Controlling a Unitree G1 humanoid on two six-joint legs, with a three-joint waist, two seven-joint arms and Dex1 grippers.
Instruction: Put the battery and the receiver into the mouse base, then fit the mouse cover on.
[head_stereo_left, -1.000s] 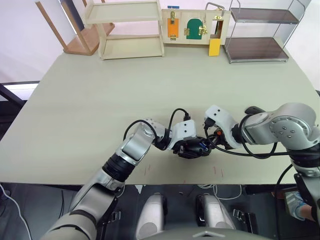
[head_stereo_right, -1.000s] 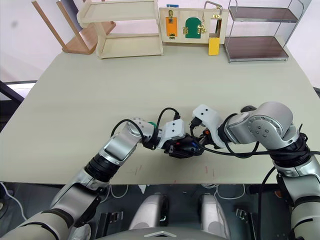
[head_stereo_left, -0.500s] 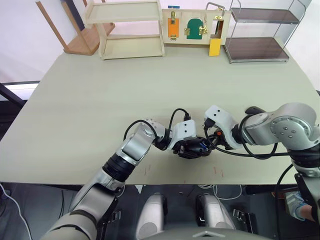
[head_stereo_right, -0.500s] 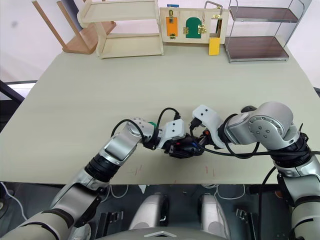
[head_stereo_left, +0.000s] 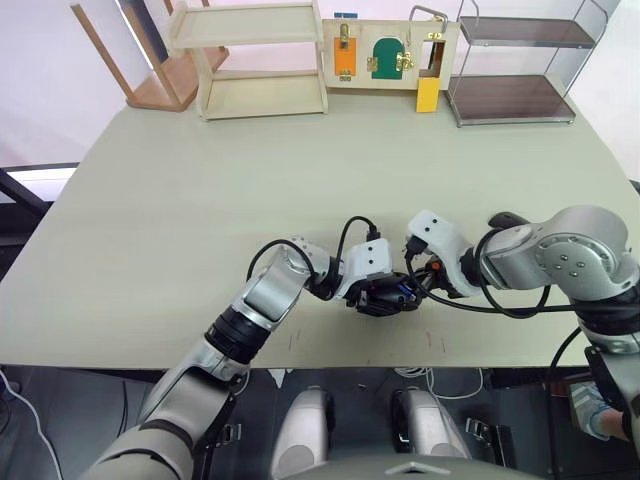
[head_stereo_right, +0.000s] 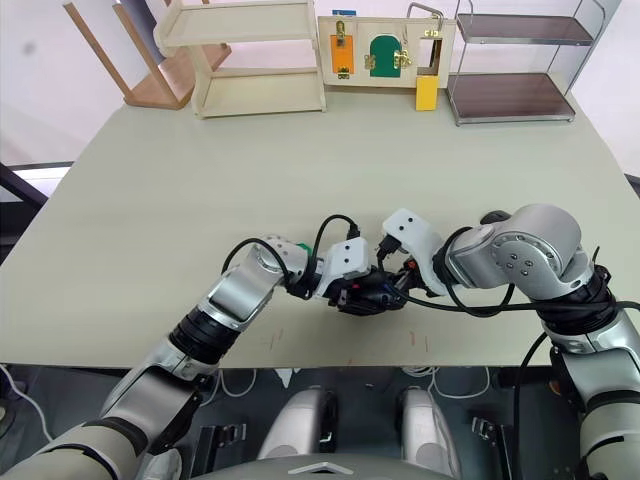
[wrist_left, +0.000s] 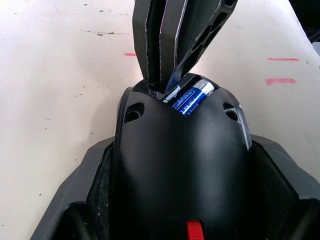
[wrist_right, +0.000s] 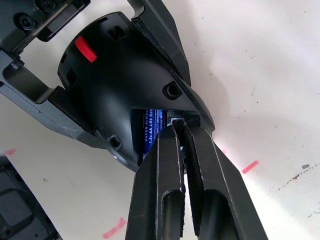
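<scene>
Battery (wrist_left: 192, 98) sits in the mouse base (wrist_left: 182, 170); closed right fingers (wrist_right: 172, 150) touch it.

My arms are silver-grey jointed shells with black bands, white wrist housings looped by black cables, ending in slotted black fingers (wrist_right: 167, 190).

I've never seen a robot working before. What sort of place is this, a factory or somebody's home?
Probably a robot test lab: a bare table, a practice board of latches and little doors, and empty shelf racks behind.
</scene>
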